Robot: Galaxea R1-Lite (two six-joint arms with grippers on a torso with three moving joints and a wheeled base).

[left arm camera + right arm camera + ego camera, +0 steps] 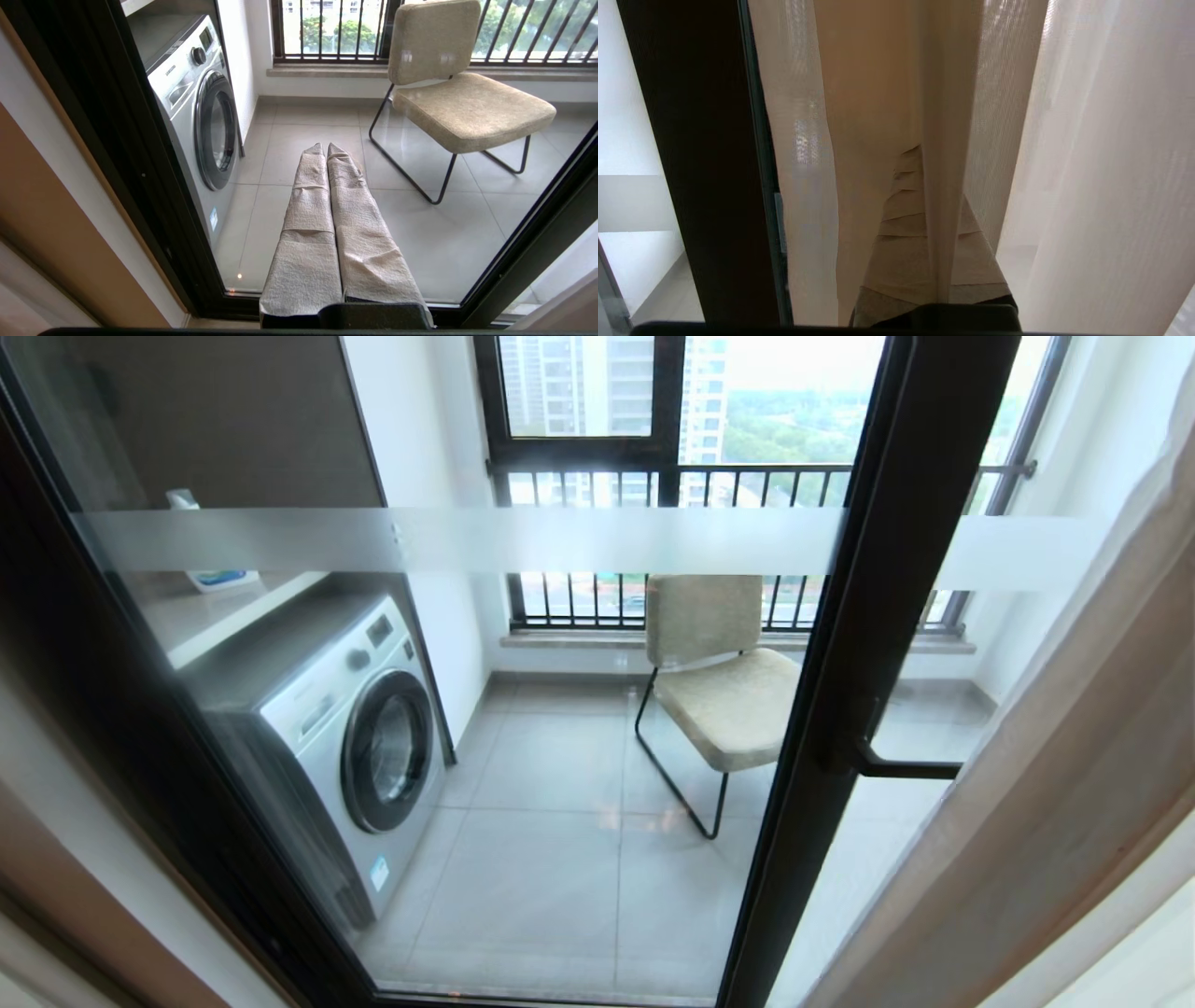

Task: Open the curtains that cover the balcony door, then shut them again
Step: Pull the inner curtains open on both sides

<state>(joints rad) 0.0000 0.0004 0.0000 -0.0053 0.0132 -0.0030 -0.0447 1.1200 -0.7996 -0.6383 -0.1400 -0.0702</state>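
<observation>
Head view: we log the balcony door (822,709) uncovered, curtains (1055,775) bunched right. Right gripper (924,154) fingers pinch a beige drape fold; left gripper (325,148) fingers closed, empty.

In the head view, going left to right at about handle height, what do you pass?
Washing machine → chair → black frame of the balcony door → door handle → beige curtains at the right edge.
</observation>
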